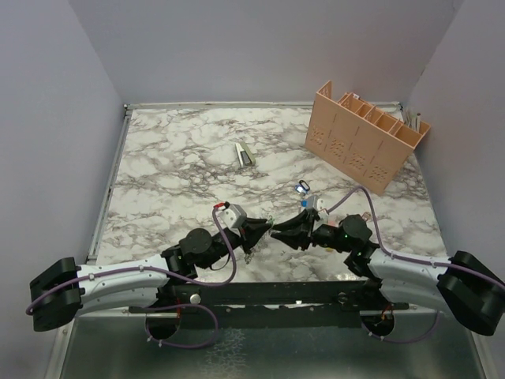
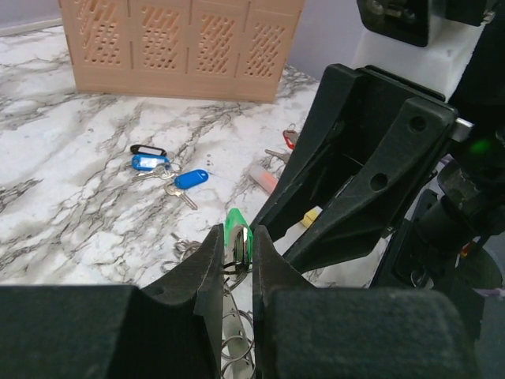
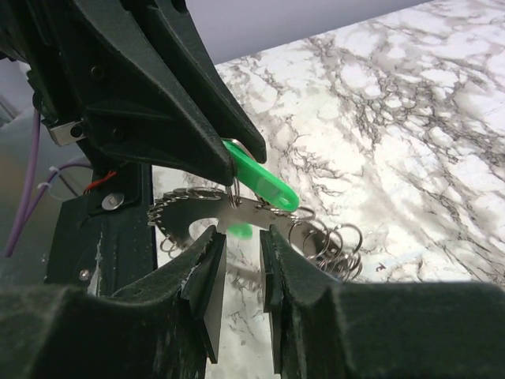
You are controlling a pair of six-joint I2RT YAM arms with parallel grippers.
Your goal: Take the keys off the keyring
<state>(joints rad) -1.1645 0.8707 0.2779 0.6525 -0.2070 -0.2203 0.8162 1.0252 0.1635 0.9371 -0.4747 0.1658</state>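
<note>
Grippers: left gripper (image 2: 237, 241) and right gripper (image 3: 241, 241), matte black; wedge-shaped fingers (image 3: 201, 276) scuffed whitish.
Housing: white block (image 1: 234, 214) just behind the left jaws.
Cables: purple cable (image 1: 230, 257) looped behind each jaw set; thin red wires (image 3: 101, 178).
Light: green lamp (image 1: 345, 234) behind the right jaws.
Links: pale grey tubes (image 1: 118, 275), black end joints (image 1: 55, 292) farthest from the jaws.

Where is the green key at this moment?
In the left wrist view, the green key is pinched in the left gripper, with the keyring hanging just below it, facing the right gripper.

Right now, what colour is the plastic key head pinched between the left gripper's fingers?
Bright green plastic key head; clearest in the right wrist view.
</note>
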